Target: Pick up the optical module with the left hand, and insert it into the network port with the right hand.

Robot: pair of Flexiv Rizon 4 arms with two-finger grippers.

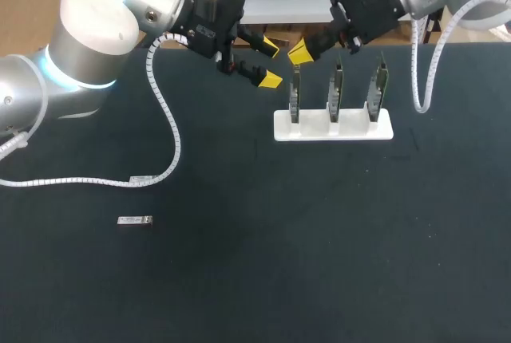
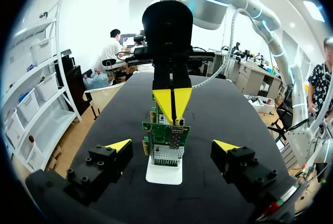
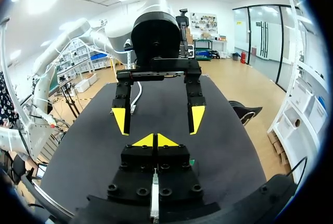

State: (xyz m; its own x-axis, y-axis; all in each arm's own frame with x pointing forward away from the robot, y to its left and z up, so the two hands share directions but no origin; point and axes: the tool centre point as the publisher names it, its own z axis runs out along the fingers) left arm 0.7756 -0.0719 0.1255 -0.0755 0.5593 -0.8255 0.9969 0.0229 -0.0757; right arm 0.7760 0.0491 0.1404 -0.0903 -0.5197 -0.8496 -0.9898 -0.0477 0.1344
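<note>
The optical module [image 1: 133, 220], a small silver bar, lies alone on the dark table at the front left, far from both grippers. My left gripper [image 1: 270, 62] hangs open and empty at the back, just left of the white stand [image 1: 334, 125] that holds three upright network cards [image 1: 335, 92]. My right gripper [image 1: 301, 52] is shut on nothing, above the stand's left end and facing the left gripper. In the left wrist view the nearest card [image 2: 166, 143] stands ahead between the open fingers [image 2: 118, 145], with the right gripper [image 2: 173, 101] behind it. The module shows in neither wrist view.
A white spiral cable [image 1: 164, 132] from my left arm drapes over the table's left half, passing a small white tag [image 1: 137, 179] above the module. Another cable [image 1: 419, 80] hangs from my right arm beside the stand's right end.
</note>
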